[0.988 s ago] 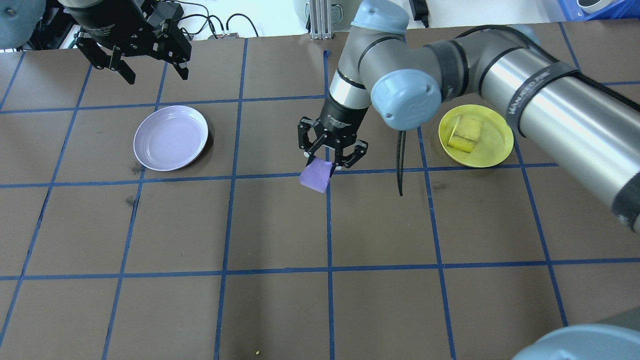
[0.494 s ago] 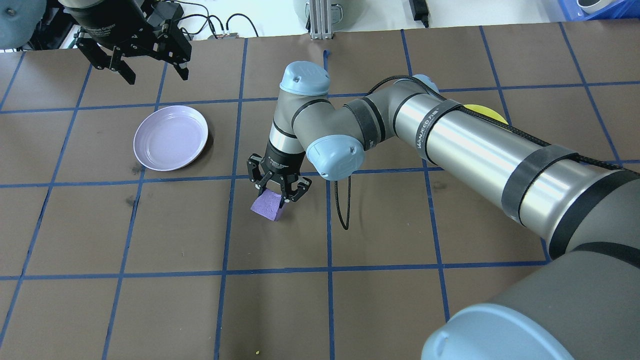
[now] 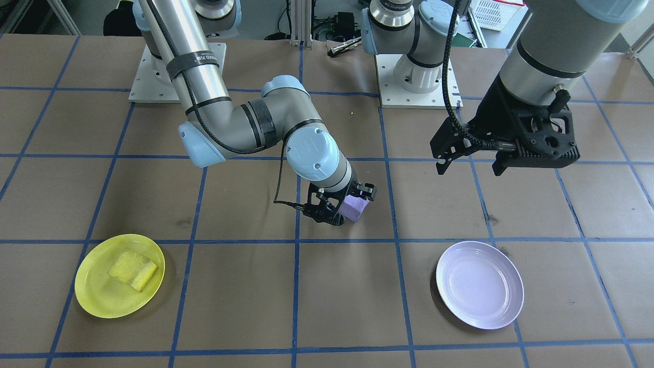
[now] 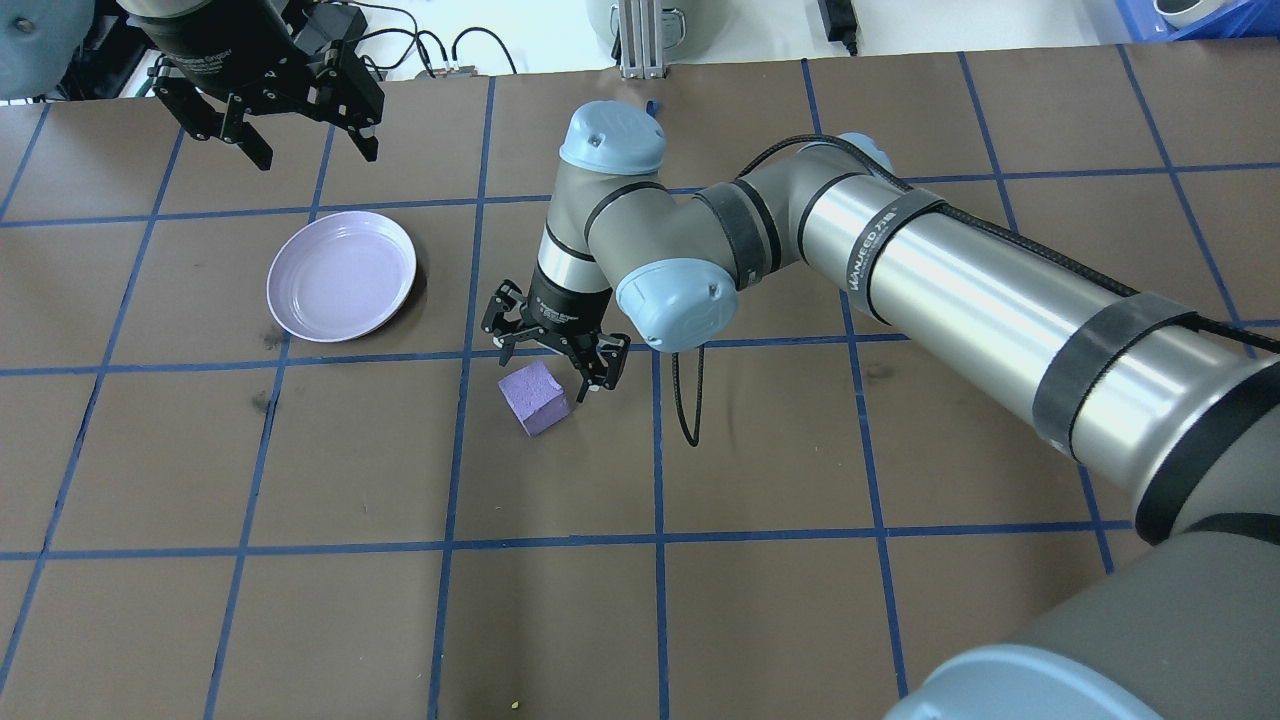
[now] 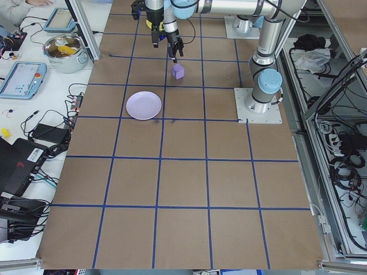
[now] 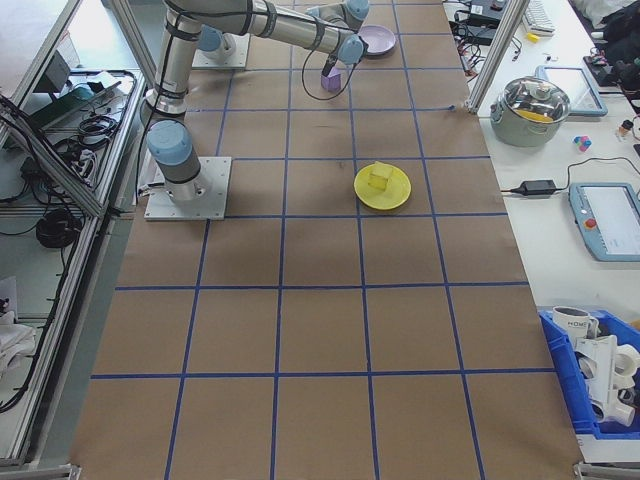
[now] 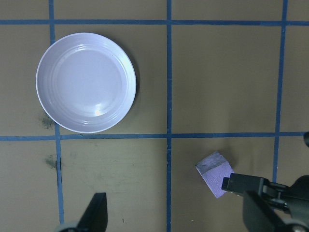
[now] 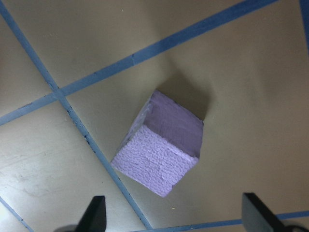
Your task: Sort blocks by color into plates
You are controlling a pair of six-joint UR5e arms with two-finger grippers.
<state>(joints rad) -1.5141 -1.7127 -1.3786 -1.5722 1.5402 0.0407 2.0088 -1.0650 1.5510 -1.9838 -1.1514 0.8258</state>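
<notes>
- Right gripper (image 4: 553,362): fingers spread wide and empty, hanging just above the table. The purple block (image 4: 536,397) sits on the table directly beneath and slightly to the near side of it, touching neither finger. The block lies between the two plates, probably set within the other arm's reach for a handover.
- Left gripper (image 4: 268,118): fingers apart, holding nothing, raised high. The lavender plate (image 4: 342,275) lies below and just ahead of it, empty; the purple block lies farther out, toward the table's middle.
- Yellow block (image 3: 134,268): resting inside the yellow plate (image 3: 92,296), well apart from the right gripper on its outer side; judged, this colour is sorted.
- Hidden or unclear: in the overhead view the right arm covers the yellow plate entirely. The front-facing view half-masks the purple block behind the right gripper's fingers (image 3: 369,191), so contact cannot be judged there; the right wrist view shows a clear gap.
</notes>
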